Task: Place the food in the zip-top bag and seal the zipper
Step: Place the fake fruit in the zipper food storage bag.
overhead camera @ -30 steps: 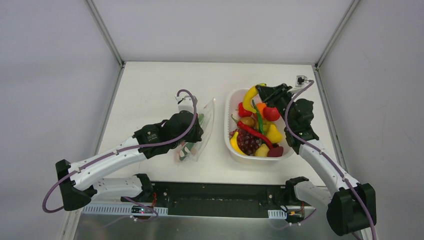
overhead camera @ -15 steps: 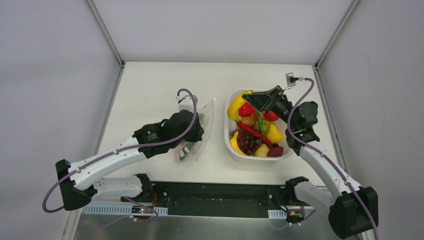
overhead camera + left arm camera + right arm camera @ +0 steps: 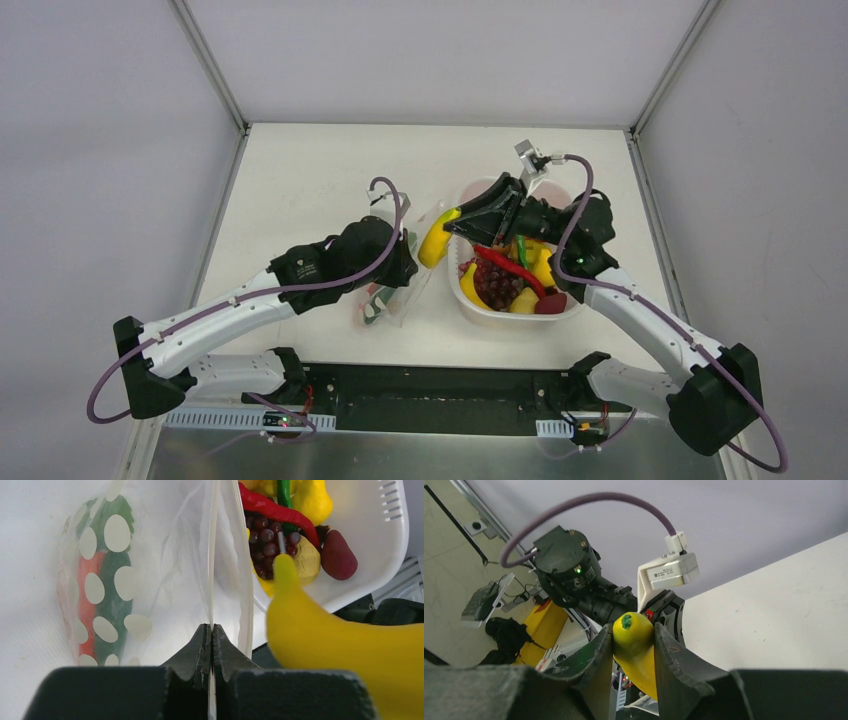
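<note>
Banana (image 3: 437, 240) held beside the open dotted bag

The fingers of the right gripper (image 3: 633, 630) are clamped on the yellow banana near its end with the green mark, and this end stands out above the fingertips. In the top view the banana hangs in the air between the zip-top bag (image 3: 393, 292) and the white basket (image 3: 453, 262), just beside the bag's upper edge.

The fingers of the left gripper (image 3: 211, 636) are pressed together on the zipper (image 3: 213, 555), a thin clear strip that runs straight away from them. The other lip of the bag stands a little apart from this strip, so the mouth is open. Inside the bag, behind the white dots, lies a green and orange vegetable (image 3: 102, 587).

The basket stands to the right of the bag and holds more food: a red chili (image 3: 507, 266), dark grapes (image 3: 496, 285), and yellow and dark red pieces.

All of this is on a white table (image 3: 300, 180) with a matte, faintly textured top. Plain pale grey walls (image 3: 420, 55) close it on three sides, and metal posts (image 3: 208, 62) stand at the two far corners. The arm bases sit on a black strip at the near edge.
</note>
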